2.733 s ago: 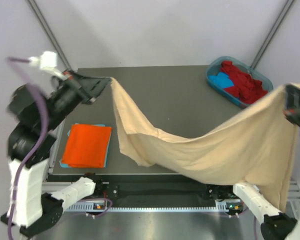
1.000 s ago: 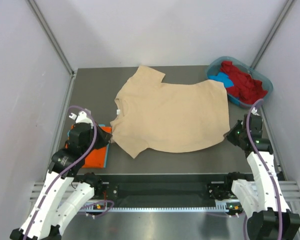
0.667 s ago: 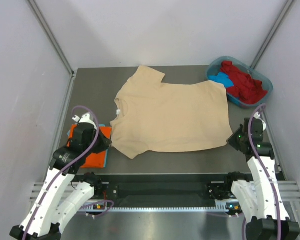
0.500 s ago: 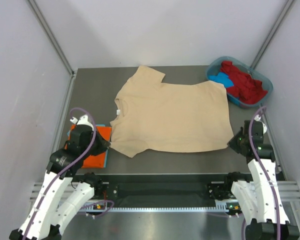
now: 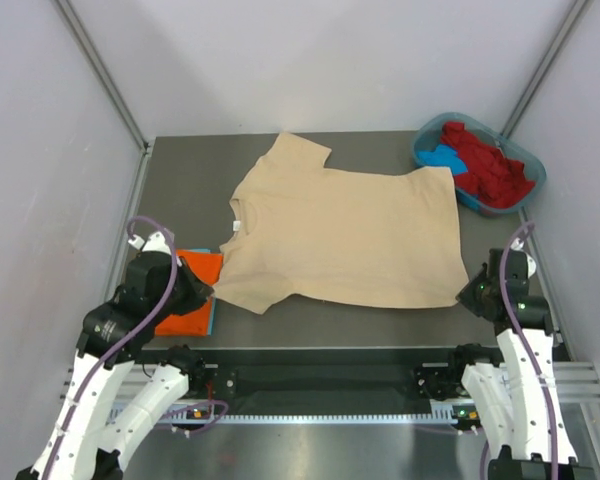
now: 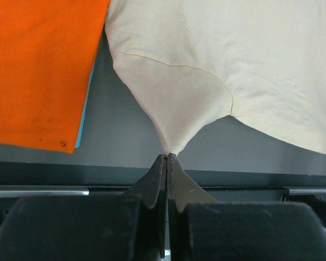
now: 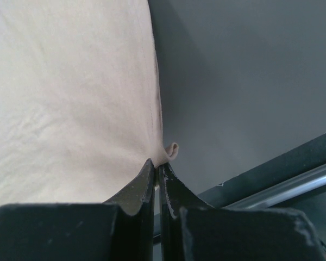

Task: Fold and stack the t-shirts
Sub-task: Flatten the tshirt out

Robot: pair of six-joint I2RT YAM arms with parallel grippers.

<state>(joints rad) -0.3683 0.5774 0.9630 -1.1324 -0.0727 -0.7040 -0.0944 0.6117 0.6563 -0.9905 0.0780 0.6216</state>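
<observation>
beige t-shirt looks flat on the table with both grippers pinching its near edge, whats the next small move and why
Probably open both grippers and let go. The beige t-shirt lies spread flat on the table, while the left gripper pinches its near sleeve tip and the right gripper pinches its near hem corner; the fold needs fresh grips.

Dark grey matte table [image 5: 185,190] is sitting inside a pale, plain enclosure, with walls [image 5: 310,60] closing in on three sides. Left strut [image 5: 99,68] and right strut [image 5: 547,62] are running diagonally up the back corners. Light is falling soft and even.
</observation>
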